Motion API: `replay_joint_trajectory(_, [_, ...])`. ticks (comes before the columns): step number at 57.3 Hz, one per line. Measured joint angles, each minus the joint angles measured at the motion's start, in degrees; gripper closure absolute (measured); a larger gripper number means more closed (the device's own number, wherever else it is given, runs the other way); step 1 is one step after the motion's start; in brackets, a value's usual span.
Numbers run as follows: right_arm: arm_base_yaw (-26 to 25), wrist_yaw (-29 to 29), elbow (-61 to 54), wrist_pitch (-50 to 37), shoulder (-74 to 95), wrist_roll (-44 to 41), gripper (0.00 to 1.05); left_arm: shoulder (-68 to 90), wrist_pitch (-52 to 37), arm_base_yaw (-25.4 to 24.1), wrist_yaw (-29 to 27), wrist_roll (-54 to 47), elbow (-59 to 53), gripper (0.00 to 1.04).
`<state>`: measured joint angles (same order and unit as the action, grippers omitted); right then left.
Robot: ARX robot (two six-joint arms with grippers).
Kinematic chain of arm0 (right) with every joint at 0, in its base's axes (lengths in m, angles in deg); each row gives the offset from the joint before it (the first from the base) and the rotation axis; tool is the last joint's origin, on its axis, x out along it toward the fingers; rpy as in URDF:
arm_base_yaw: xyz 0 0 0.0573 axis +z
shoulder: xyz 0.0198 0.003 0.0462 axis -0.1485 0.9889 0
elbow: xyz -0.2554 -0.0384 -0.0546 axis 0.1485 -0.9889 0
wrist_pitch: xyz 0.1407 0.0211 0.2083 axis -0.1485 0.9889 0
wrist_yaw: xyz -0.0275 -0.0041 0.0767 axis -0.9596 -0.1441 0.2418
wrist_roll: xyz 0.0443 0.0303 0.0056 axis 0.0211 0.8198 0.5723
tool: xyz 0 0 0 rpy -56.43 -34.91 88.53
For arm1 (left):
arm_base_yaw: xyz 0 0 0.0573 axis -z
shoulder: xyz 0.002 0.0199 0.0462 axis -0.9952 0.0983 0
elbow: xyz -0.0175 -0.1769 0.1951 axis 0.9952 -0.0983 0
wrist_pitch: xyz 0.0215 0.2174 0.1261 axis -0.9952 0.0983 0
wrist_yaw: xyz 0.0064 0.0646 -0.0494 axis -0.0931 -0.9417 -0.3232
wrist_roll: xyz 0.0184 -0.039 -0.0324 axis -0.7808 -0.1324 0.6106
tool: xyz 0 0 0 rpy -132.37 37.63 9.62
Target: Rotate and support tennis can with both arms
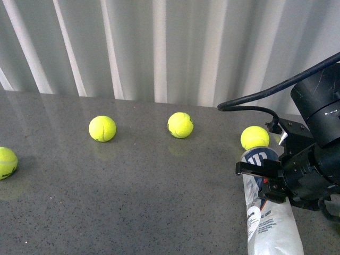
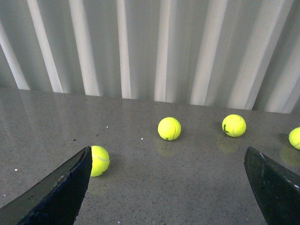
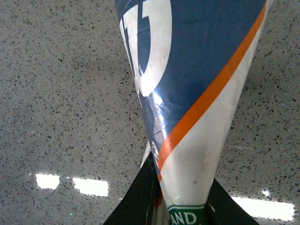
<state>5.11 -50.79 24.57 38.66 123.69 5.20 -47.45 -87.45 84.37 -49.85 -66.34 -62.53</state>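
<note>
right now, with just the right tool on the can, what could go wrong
The right tool clamps the tennis can near its far end, so the long free part may sag or twist out of the grip when rotated.
The left tool is open with only balls ahead of it, so it gives no support yet.
A tennis ball lies just beyond the can's end; a swing could send it rolling.
</note>
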Motion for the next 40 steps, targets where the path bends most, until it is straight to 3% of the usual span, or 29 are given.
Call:
replay_joint_trajectory(8, [0.59, -2.14, 0.04, 1.09, -2.29, -2.60, 0.93, 0.00, 0.00, 0.00, 0.00, 0.02, 0.00, 0.07])
replay_joint_trajectory(14, [1.68, -10.32, -0.13, 0.07, -4.55, -9.49, 0.93, 0.00, 0.00, 0.00, 0.00, 0.00, 0.00, 0.07])
replay_joint_trajectory(23, [3.08, -20.83, -3.82, -6.97, -9.60, -26.56, 0.93, 0.00, 0.00, 0.00, 0.00, 0.00, 0.00, 0.07])
replay_joint_trajectory(26, [3.48, -23.34, -6.71, -12.74, -12.00, -36.50, 0.93, 0.00, 0.00, 0.00, 0.00, 0.00, 0.00, 0.07])
replay_joint_trajectory(34, [4.02, -17.97, -13.14, -24.59, -15.34, -63.12, 0.93, 0.00, 0.00, 0.00, 0.00, 0.00, 0.00, 0.07])
replay_joint_trajectory(40, [4.96, -14.43, -16.57, -29.55, -14.93, -75.01, 0.93, 0.00, 0.00, 0.00, 0.00, 0.00, 0.00, 0.07])
